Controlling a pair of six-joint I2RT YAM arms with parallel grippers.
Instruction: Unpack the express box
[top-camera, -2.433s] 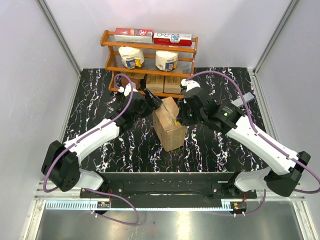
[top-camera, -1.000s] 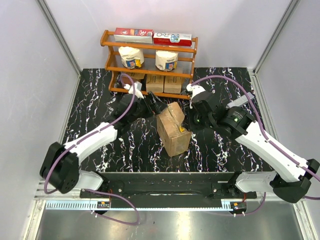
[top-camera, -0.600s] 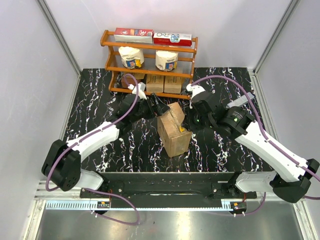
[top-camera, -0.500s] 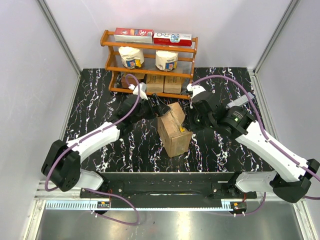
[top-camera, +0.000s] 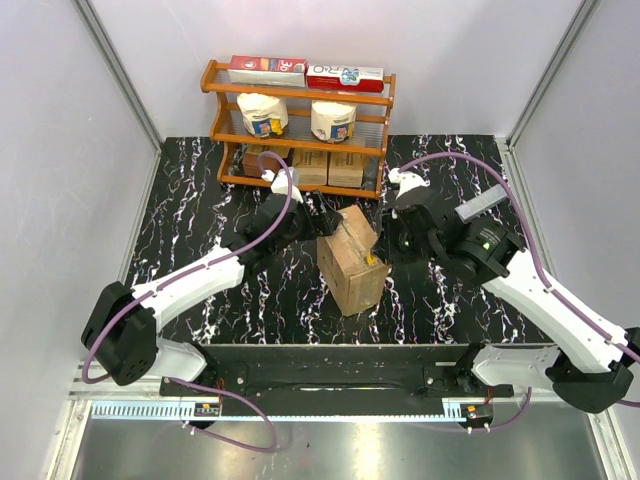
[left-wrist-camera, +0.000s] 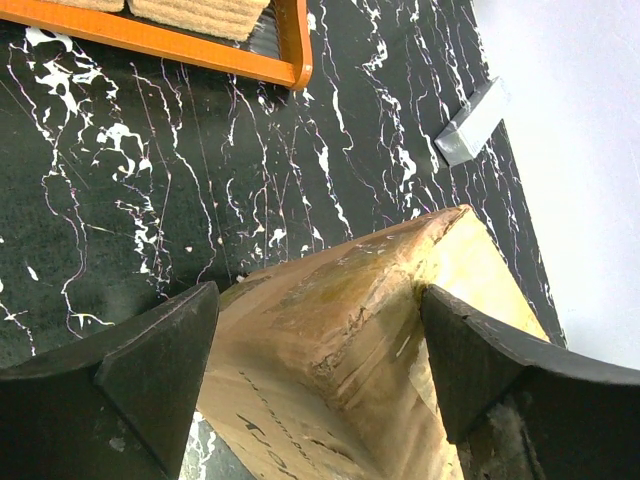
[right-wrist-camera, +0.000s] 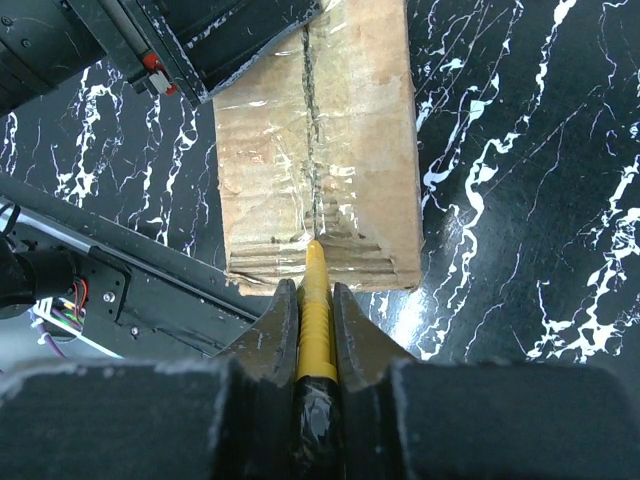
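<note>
mid frame: my right gripper (right-wrist-camera: 313, 298) clamps a yellow tool (right-wrist-camera: 316, 325), tip at the express box (right-wrist-camera: 330, 140); left gripper (left-wrist-camera: 320, 300) straddles it, grip unclear.

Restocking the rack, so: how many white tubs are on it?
2, side by side on the rack's middle shelf: the left tub and the right tub. More could be hidden behind them.

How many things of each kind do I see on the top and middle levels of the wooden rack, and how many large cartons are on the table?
Flat packets: 2
White tubs: 2
Express box: 1
Total: 5
</note>
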